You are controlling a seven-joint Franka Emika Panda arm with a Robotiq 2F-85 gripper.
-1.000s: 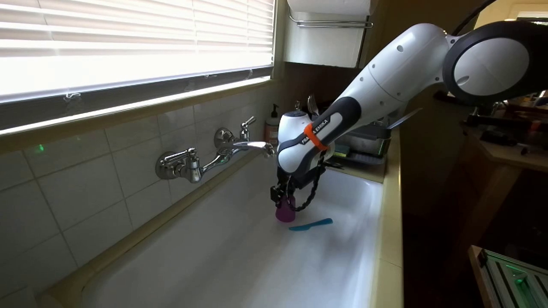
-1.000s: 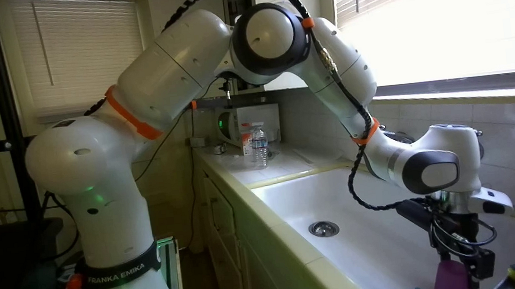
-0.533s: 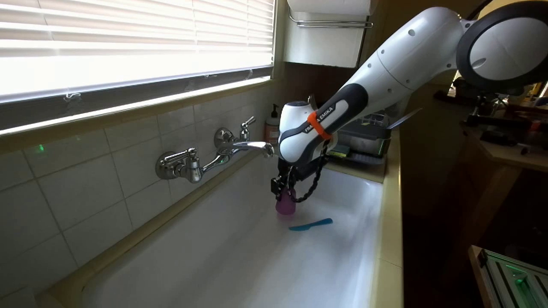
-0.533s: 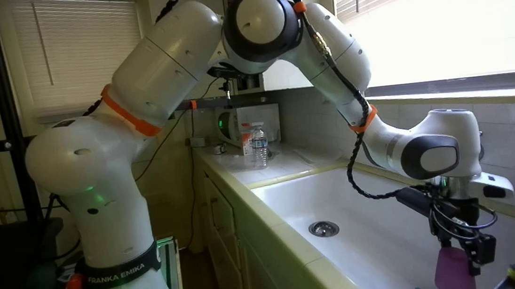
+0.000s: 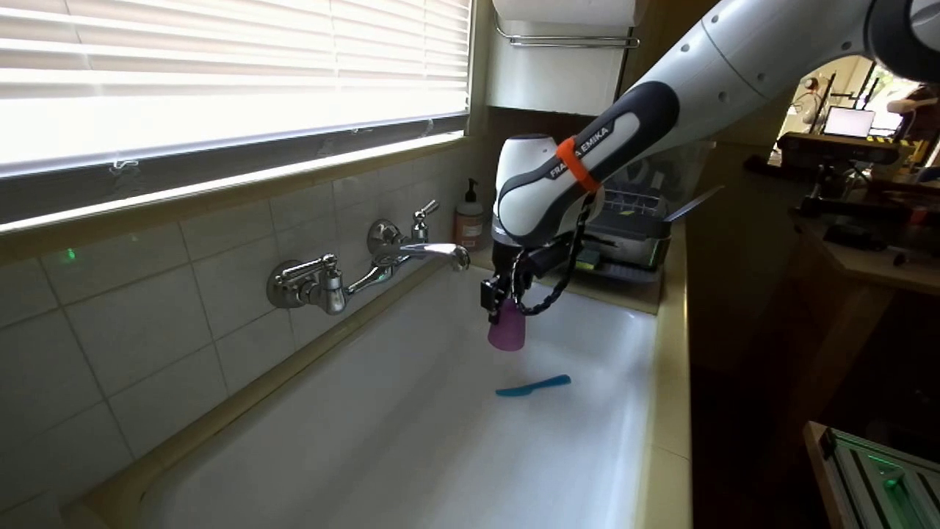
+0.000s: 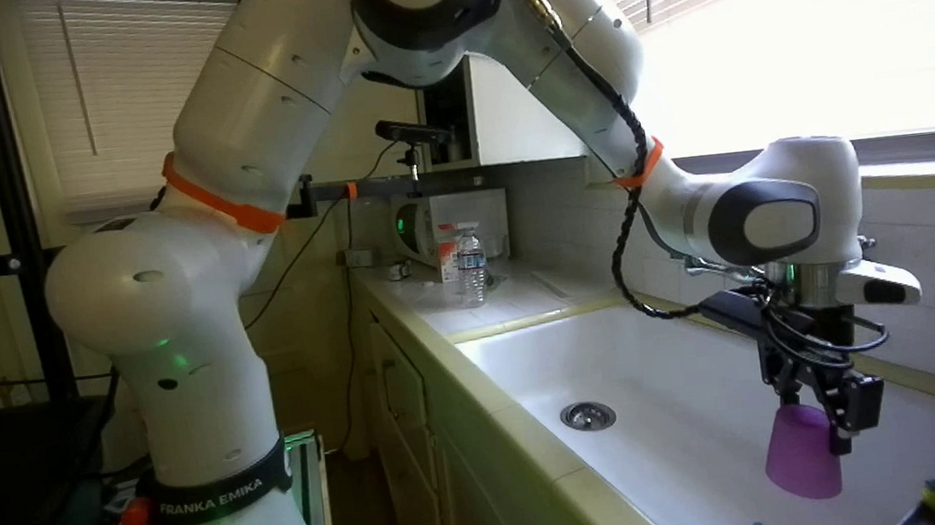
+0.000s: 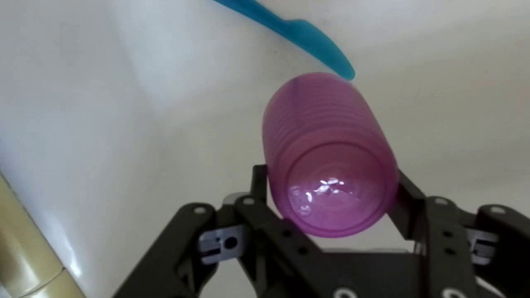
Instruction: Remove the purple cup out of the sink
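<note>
FRANKA EMIKA reads whole on the base (image 6: 212, 501); on the arm (image 5: 690, 95) an orange band (image 5: 578, 163) covers part. Two fingers (image 7: 408, 203) clasp one purple cup (image 7: 331, 157), upside down over the sink (image 6: 672, 431); how high is hard to judge. One blue knife (image 5: 534, 386) in the sink is cut off in the wrist view.

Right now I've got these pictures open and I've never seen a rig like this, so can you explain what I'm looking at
The machine is a robot arm. The exterior views are taken from outside it, from different places; the wrist view comes from the arm itself and looks closely at its gripper. That gripper holds a purple cup bottom-up, seemingly above the floor of the white sink. On that floor lies a blue knife. In an exterior view, a chrome tap sticks out from the tiled wall.
</note>
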